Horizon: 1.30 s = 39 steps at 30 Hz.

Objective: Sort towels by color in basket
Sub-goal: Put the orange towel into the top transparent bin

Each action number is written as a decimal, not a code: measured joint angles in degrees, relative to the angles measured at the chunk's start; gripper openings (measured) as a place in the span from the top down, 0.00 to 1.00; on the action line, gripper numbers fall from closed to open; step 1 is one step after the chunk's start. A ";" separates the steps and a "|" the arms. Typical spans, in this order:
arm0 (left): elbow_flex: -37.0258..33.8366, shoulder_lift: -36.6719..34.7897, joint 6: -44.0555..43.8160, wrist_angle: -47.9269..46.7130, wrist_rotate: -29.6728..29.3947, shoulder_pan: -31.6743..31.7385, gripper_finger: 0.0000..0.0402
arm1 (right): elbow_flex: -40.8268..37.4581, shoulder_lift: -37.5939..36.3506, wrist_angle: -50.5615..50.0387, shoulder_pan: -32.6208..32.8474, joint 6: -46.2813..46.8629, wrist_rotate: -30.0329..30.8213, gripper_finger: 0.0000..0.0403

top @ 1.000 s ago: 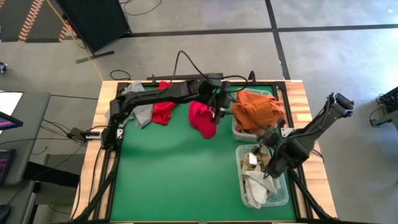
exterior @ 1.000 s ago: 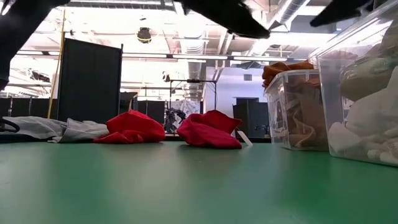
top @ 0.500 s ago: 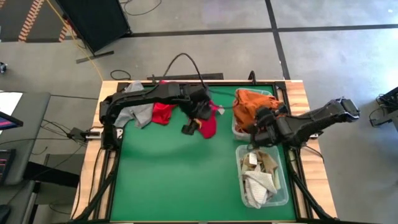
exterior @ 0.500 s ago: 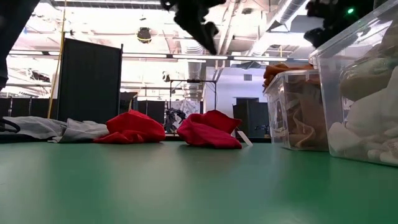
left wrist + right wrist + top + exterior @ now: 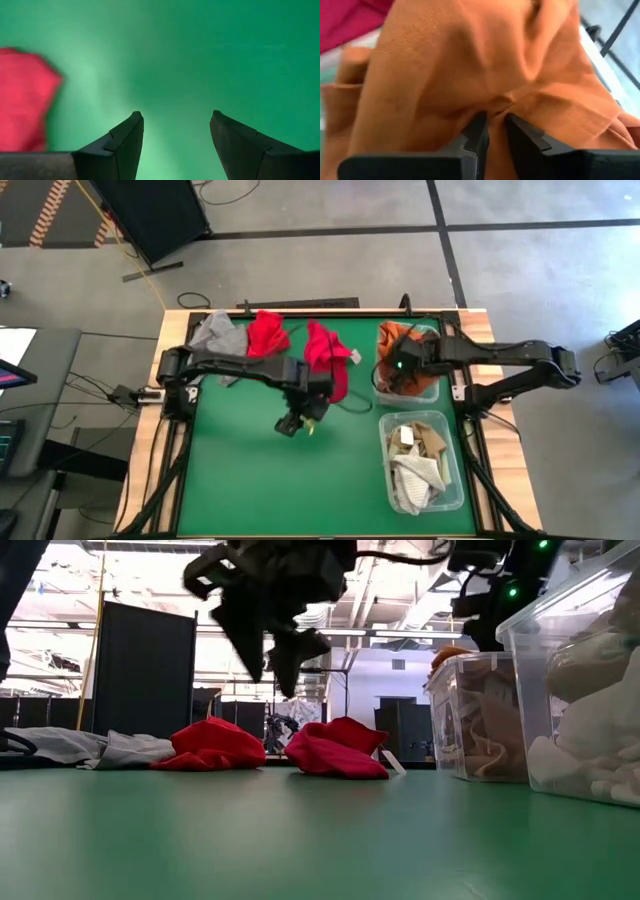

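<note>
Since a second ago both my arms have swung: my left gripper (image 5: 297,421) has left the red towel (image 5: 326,358) near the bench's far edge and now hangs over bare green mat toward the middle of the bench (image 5: 250,480), jaws open and empty; my right gripper (image 5: 400,370) has quit the near bin (image 5: 424,465) and reached into the far bin (image 5: 432,390), jaws pinched on a fold of the orange towel (image 5: 470,60), which lies heaped in that bin by the bench's right edge; I judge the pinch is there to tuck or settle orange with orange, and my left hand stands wide because it has nothing to carry yet; another red towel (image 5: 266,332) and a grey towel (image 5: 218,336) lie toward the far left corner, still unsorted; the near bin holds pale and tan towels (image 5: 412,463); the two red heaps sit close together, so a grab at one could snag the other, and my left arm (image 5: 230,366) stretches across that side, partly covering the grey cloth.
</note>
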 joint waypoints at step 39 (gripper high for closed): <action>-16.41 0.02 -13.26 16.13 -6.16 -16.01 0.46 | -0.34 11.29 2.14 -12.62 -14.93 -26.04 0.75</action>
